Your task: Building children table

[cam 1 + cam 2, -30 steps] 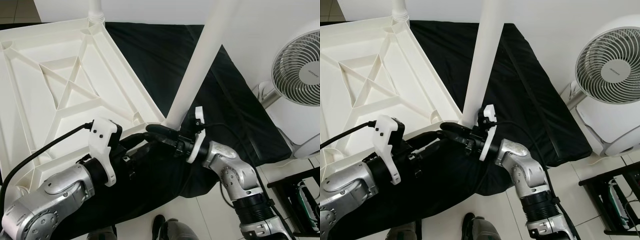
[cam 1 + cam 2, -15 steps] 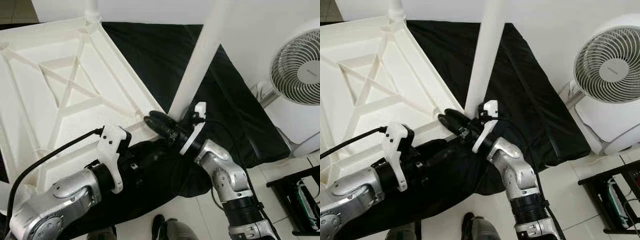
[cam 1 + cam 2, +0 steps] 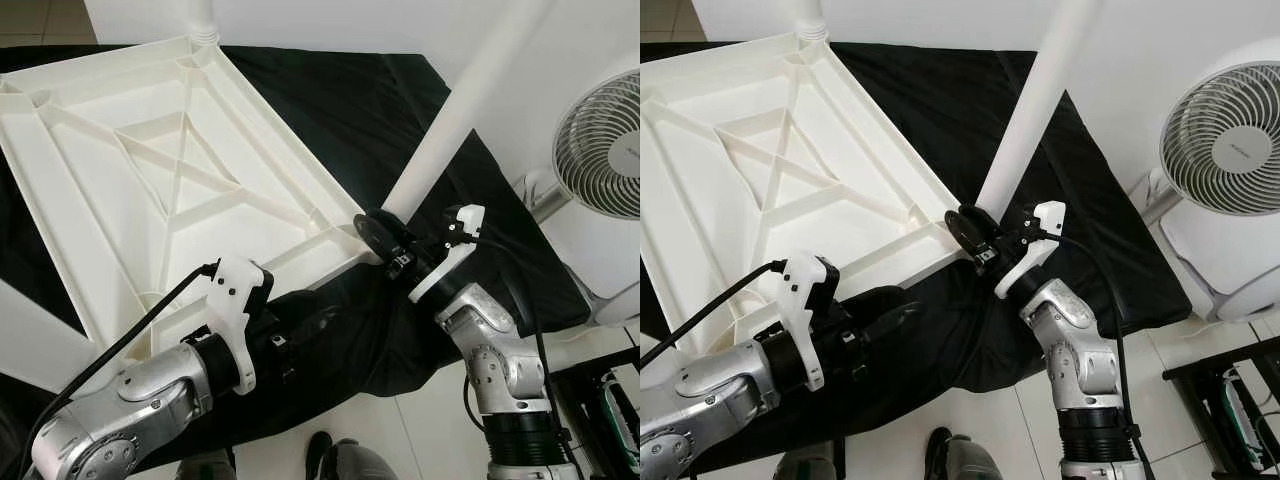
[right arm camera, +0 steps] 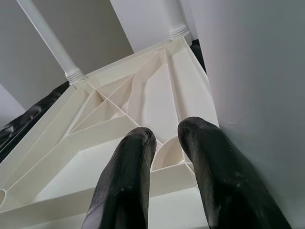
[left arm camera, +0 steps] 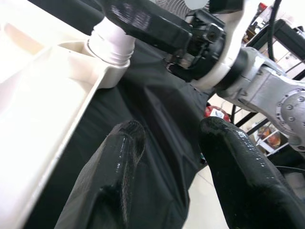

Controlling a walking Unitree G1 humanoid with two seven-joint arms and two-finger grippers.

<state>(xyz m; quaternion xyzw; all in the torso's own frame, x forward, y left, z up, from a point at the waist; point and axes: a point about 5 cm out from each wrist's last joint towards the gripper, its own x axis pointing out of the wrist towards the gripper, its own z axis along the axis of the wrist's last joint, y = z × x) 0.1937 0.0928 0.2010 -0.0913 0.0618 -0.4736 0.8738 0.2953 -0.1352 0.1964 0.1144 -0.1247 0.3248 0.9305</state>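
The white ribbed plastic tabletop lies upside down across the upper left of the head views, on a black cloth spread over a table. A long white plastic tube leg rises from the tabletop's near corner, at the frame's centre, toward the upper right; another leg stands in the far corner socket at the top.

The step in hand appears to be seating or tightening this near leg. The right gripper is at the leg's base, its fingers parted beside the tube, not gripping it. The left gripper hovers over the cloth just below that corner, jaws apart and empty.

Next, the leg likely needs pressing or twisting fully into its socket while the tabletop is steadied. A white fan stands at right.
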